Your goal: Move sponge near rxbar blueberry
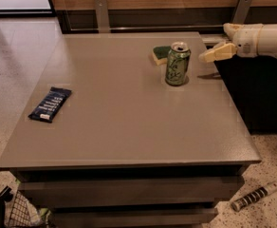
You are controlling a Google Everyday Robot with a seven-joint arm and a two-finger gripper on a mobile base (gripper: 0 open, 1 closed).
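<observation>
The sponge (160, 54), dark green on top with pale yellow foam below, lies on the far right part of the grey table (124, 122), just behind and left of a green drink can (177, 64). The rxbar blueberry (50, 104), a dark navy wrapper with white lettering, lies near the table's left edge, far from the sponge. My gripper (213, 54) hangs above the table's right edge, to the right of the can and sponge, holding nothing that I can see.
The upright open can stands between my gripper and the sponge. A wood-panelled wall with two metal brackets runs behind the table. A dark cabinet stands to the right. A wire basket (16, 213) and a cylindrical tool (255, 196) lie on the floor.
</observation>
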